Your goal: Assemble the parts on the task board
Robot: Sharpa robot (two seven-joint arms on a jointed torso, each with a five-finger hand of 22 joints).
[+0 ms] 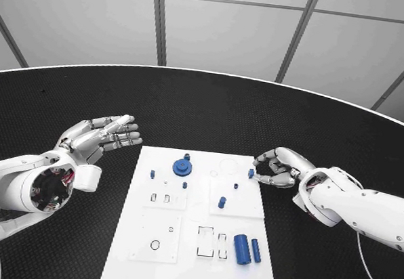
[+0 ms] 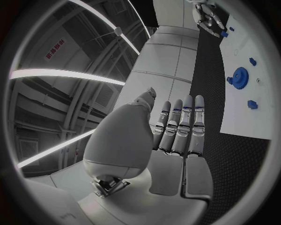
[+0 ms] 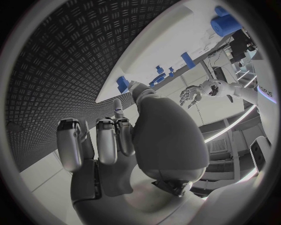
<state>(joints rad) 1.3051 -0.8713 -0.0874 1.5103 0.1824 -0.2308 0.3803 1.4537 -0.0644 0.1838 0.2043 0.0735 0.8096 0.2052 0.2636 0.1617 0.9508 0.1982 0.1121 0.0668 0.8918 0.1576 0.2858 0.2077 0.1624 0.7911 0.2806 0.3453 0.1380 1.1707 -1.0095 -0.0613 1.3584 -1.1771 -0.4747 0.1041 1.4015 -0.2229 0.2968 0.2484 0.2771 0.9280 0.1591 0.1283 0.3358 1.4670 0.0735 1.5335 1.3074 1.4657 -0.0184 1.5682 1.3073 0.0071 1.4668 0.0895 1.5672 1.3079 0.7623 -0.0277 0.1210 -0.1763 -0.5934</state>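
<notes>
Both blue cylinders lie low on the unlabelled task board; left hand spread, right hand closed at a blue part.

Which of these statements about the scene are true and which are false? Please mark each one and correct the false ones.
1. The left hand holds a blue part. False: its fingers are stretched out and it holds nothing, off the board's left side.
2. The right hand is at the right edge of the task board. True: its fingertips are at a small blue part there; whether they grip it cannot be told.
3. The blue gear sits on the upper part of the board. True.
4. The blue cylinder lies on the black table beside the board. False: it lies on the board, near its lower right corner.
</notes>
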